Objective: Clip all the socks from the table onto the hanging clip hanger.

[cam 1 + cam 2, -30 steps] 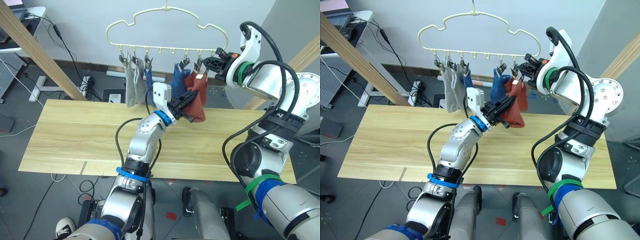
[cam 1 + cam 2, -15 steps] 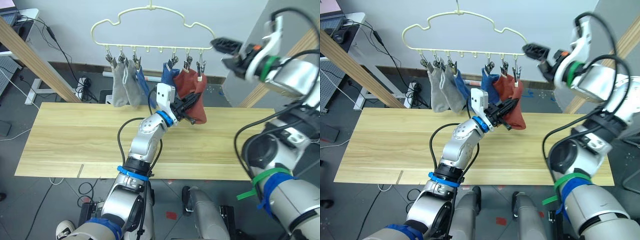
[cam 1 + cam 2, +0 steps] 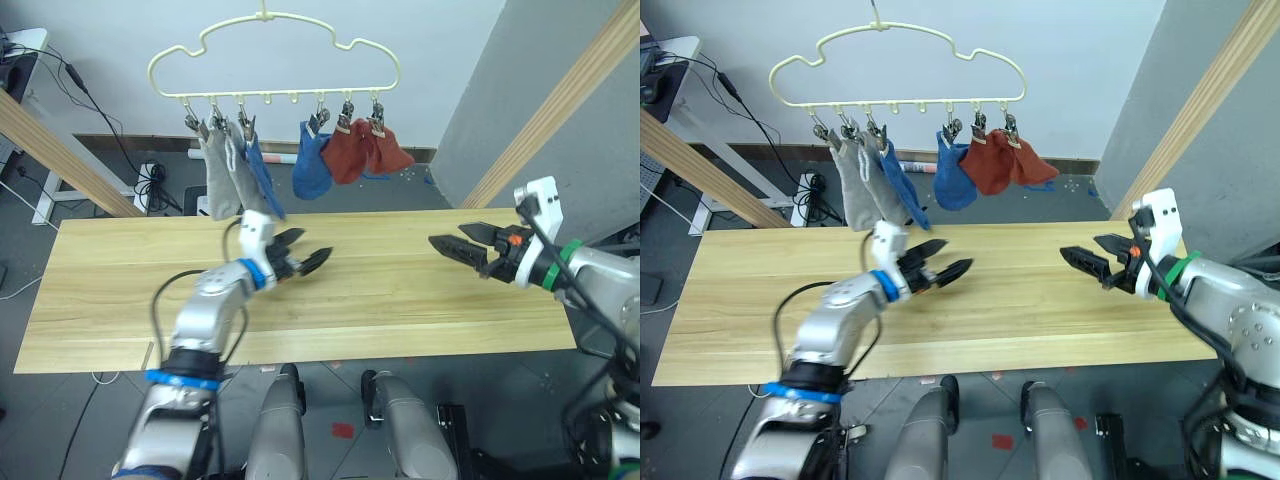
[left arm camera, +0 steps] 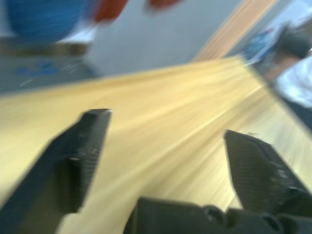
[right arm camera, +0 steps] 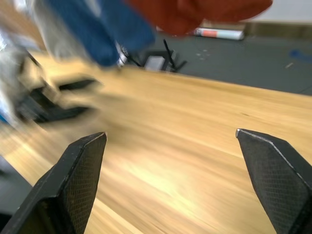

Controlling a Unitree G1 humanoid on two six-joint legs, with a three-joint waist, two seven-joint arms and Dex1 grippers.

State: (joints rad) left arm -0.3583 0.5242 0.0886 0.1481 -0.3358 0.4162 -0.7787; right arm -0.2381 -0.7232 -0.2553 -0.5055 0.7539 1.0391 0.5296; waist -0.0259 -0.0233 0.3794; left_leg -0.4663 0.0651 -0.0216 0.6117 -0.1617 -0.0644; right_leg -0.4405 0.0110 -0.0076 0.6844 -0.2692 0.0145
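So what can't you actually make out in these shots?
- Clips on the hanger: too small in the eye views to see how each grips its sock.
- Grey socks: they overlap, so their edges merge.
- Red socks: bunched together, hard to separate.
- Left hand: motion-blurred in the eye views, though its fingers are apart.
- Left wrist view: table and hanging socks are smeared.

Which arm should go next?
Left, if any. All six socks already hang on the hanger. The left pincer, open, sits right below the hanging socks; the right pincer, also open, is off to the side.
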